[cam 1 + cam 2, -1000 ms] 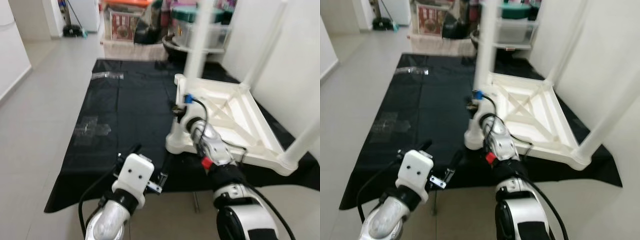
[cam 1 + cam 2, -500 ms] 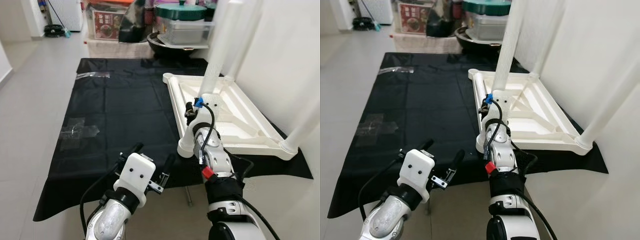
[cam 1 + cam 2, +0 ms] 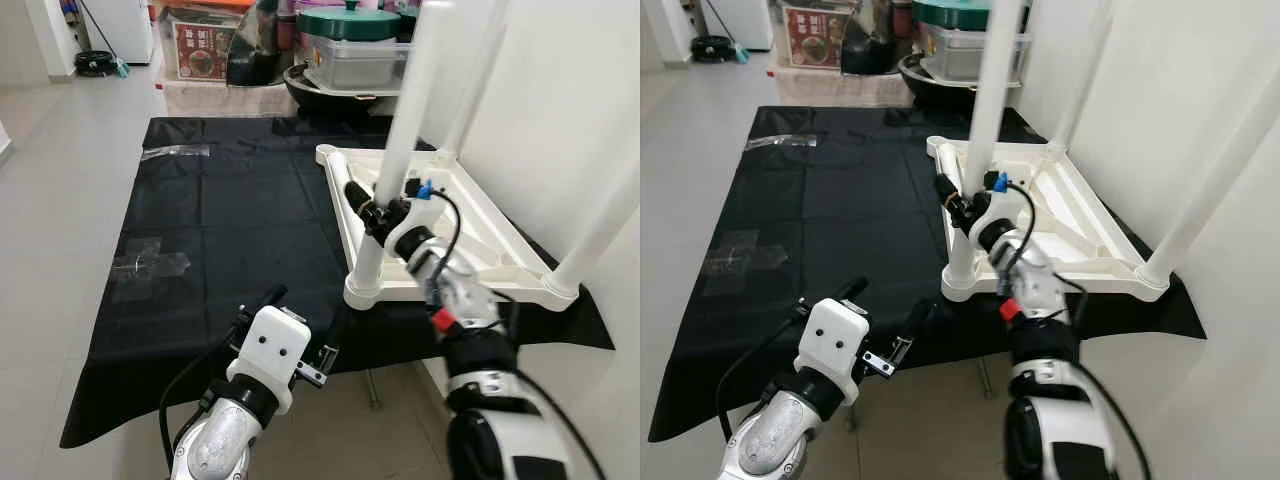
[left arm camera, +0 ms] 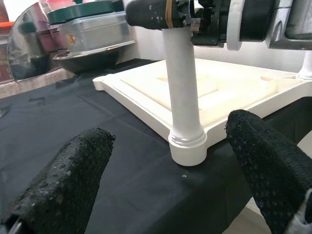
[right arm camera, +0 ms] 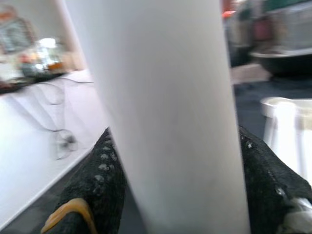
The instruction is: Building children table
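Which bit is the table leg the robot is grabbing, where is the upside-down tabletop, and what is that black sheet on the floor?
table leg [image 3: 405, 120]: left eye view, on the white shaft above the right gripper.
tabletop [image 3: 480, 235]: left eye view, on its ribbed underside.
black sheet [image 3: 230, 215]: left eye view, on its bare middle.

White children's table — upside down on black sheet, round legs pointing up.

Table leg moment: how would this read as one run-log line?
right gripper: shut on table leg | left gripper: open, apart | tabletop: upside down on black sheet
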### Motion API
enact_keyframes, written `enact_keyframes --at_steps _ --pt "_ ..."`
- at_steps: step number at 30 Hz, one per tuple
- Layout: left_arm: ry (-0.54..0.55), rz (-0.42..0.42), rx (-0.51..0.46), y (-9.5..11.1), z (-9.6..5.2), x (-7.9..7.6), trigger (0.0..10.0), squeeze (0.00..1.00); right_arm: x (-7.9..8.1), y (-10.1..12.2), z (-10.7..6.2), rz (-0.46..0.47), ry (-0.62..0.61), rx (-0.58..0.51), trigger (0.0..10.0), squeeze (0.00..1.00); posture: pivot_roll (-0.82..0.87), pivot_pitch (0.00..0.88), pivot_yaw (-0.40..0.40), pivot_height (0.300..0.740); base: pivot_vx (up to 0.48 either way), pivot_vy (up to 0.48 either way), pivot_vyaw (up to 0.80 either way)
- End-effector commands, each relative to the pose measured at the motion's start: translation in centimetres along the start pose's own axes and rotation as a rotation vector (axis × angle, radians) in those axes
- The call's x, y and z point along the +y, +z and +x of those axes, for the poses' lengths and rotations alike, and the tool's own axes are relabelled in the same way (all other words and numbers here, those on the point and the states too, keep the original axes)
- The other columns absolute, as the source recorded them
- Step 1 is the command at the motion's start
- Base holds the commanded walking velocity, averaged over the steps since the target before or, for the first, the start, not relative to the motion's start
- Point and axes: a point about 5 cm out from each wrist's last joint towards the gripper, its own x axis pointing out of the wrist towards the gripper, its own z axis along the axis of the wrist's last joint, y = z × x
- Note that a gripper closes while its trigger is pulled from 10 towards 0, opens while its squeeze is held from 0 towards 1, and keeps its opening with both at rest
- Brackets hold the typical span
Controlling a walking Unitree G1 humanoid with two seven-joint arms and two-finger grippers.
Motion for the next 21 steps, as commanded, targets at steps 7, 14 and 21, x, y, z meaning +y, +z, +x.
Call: enact_keyframes --at_steps 7,14,21 --pt "-0.003 0.011 0.002 -0.1 0.2 0.0 10.0 0.0 3.9 -1.6 0.5 -0.03 0.657 0.239 10.0 0.0 0.15 0.031 -0.111 0.74 0.0 0.0 0.0" --pt "0.001 0.011 0.001 -0.1 0.1 0.1 10.0 0.0 4.7 -2.3 1.9 -0.082 0.658 0.268 10.0 0.0 0.15 0.034 -0.116 0.74 0.0 0.0 0.0" --pt "0.002 0.011 0.002 -0.1 0.1 0.0 10.0 0.0 4.2 -2.3 3.3 -0.122 0.427 0.199 0.0 0.0 0.15 0.036 -0.116 0.74 0.0 0.0 0.0"
